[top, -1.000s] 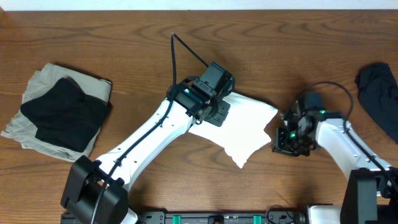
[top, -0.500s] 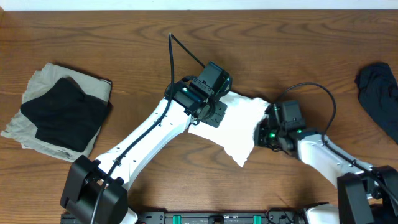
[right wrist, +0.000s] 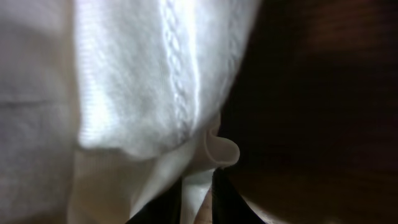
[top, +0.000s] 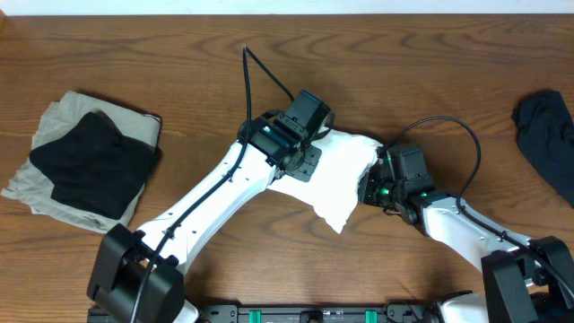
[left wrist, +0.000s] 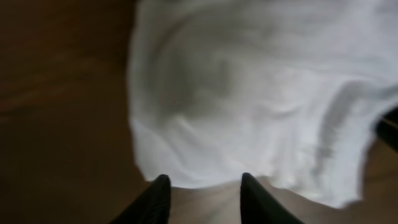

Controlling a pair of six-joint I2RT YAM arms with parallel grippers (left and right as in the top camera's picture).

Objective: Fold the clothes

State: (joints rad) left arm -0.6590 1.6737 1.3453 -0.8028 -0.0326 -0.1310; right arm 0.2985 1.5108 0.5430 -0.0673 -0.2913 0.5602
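Right hand (top: 369, 190): shifted left toward frame centre, dragging inward the edge of the thin white wrinkled fabric garment (top: 336, 184), pinching it. Left hand (left wrist: 202, 186): spread, above garment, mid-frame on brown wooden counter (top: 179, 54).

No text, label, brand, number or sign can be read in any view. Nothing legible is made out on the clothes (top: 336, 184) or on the tabletop (top: 179, 54).
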